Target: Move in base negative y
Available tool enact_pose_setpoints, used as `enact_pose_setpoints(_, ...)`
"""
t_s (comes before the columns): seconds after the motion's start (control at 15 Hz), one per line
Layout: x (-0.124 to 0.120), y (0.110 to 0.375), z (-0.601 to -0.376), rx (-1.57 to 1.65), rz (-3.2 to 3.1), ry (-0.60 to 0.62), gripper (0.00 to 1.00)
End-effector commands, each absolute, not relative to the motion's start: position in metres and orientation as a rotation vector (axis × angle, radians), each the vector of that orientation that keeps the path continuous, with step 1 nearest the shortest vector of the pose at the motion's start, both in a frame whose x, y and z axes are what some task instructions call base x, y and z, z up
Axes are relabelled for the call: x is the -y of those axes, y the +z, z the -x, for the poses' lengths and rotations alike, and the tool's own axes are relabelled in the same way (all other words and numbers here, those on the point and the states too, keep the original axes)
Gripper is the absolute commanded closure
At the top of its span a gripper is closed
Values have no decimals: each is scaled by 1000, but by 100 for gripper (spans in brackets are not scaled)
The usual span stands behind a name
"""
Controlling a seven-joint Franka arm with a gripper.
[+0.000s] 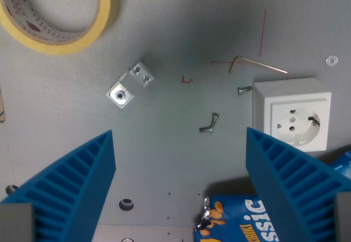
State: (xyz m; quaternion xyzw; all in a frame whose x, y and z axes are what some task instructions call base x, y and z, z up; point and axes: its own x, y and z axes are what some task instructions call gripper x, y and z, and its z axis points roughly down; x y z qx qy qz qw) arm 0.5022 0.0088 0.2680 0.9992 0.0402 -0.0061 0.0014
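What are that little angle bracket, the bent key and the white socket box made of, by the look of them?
Angle bracket: probably aluminium, bright silvery with glinting faces. Bent key: likely steel, a thin dull-grey rod. Socket box: apparently plastic, smooth matte white with moulded edges.

Only one view is given, taken from the wrist and aimed straight down at the grey counter (181,159). The two blue fingers (71,187) of the end effector (181,181) frame the lower corners, seen from close above. The counter lies some way below, with small items spread across the field.
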Motion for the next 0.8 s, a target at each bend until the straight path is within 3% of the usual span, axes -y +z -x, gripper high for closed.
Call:
enact_pose_setpoints(0.07,-4,270,-502,-127,-3136,-13,0)
enact_pose_setpoints(0.8,52,270,-498,-127,-3136,-13,0)
